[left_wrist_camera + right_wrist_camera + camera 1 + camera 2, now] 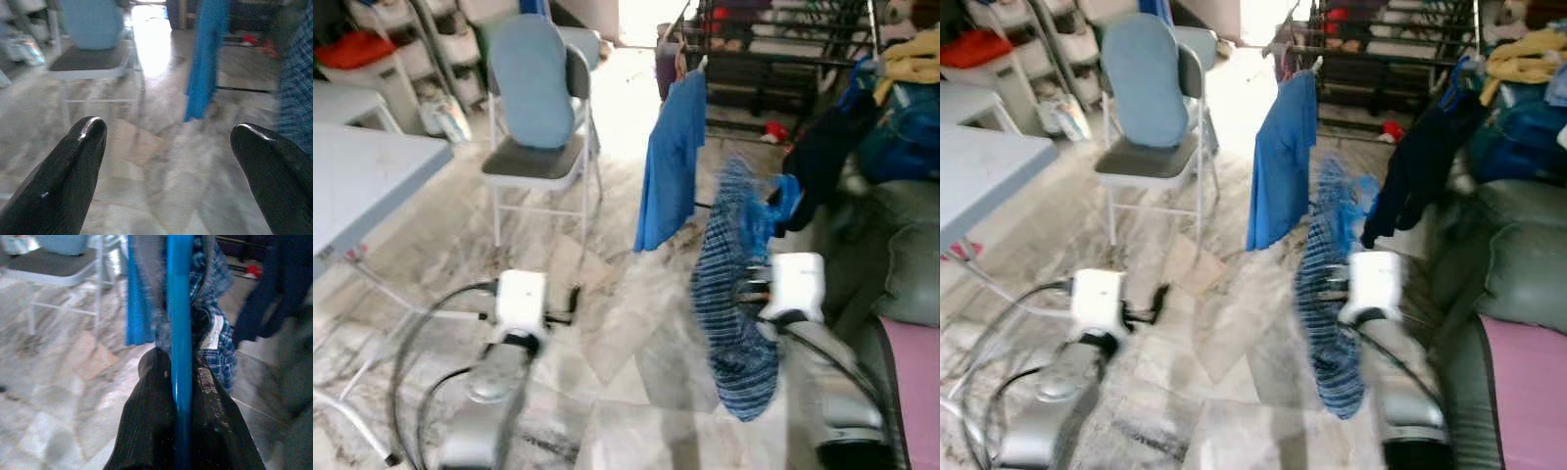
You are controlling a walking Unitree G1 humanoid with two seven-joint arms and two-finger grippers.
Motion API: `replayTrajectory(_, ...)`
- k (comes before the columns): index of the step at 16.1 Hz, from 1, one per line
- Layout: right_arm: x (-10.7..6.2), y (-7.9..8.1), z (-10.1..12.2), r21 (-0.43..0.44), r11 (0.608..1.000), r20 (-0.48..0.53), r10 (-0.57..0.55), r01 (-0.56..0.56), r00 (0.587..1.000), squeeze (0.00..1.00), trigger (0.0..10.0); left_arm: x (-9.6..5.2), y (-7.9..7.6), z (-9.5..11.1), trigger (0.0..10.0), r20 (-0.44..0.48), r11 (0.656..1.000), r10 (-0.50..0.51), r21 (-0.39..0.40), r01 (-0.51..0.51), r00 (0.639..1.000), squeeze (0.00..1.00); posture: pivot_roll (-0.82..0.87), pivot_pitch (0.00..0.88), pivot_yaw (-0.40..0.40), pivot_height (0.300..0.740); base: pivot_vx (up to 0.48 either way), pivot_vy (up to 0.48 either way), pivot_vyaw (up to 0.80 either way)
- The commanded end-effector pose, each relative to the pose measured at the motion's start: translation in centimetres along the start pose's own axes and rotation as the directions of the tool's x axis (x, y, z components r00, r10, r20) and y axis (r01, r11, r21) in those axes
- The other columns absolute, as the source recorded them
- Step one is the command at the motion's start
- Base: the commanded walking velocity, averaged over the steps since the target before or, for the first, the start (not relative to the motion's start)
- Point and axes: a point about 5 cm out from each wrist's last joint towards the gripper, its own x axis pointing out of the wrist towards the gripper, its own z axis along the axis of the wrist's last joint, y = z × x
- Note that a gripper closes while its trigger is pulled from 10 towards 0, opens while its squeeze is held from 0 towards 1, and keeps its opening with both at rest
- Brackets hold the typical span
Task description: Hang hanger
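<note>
My right gripper [179, 358] is shut on a blue plastic hanger [179, 293], whose bar runs straight up between the two black fingers. A blue checked shirt [732, 294] hangs from that hanger, draped in front of my right wrist and reaching down toward the floor. Beyond it stands a black drying rack [773, 54], with a plain blue shirt [671, 162] hanging from its near rail. My left gripper [168, 132] is open and holds nothing, low over the marble floor at the left [576, 297].
A folding chair with a blue cushion [533, 108] stands ahead on the left, with a grey table [362, 181] nearer on that side. A grey sofa [901, 245] piled with clothes runs along the right, a dark garment [820, 157] hanging from the drying rack beside it. Storage shelves [382, 59] fill the far left.
</note>
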Motion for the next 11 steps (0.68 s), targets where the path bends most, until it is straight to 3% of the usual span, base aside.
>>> replayTrajectory(1, 0.06, -0.26, 1.06, -0.013, 1.000, 0.043, -0.001, 0.001, 0.999, 0.00, 10.0, -0.03, -0.31, 0.25, 10.0, 0.015, 1.000, -0.006, 0.009, 0.006, 1.000, 0.00, -0.10, 0.027, 0.064, 0.740, 0.000, 0.000, 0.80)
replayTrajectory(11, 0.21, -0.15, 1.21, -0.012, 1.000, 0.050, 0.017, -0.016, 0.999, 0.00, 10.0, 0.33, 0.46, 0.33, 10.0, 0.018, 0.995, 0.064, 0.082, -0.065, 0.998, 0.00, -0.10, 0.026, 0.065, 0.740, 0.000, 0.000, 0.80)
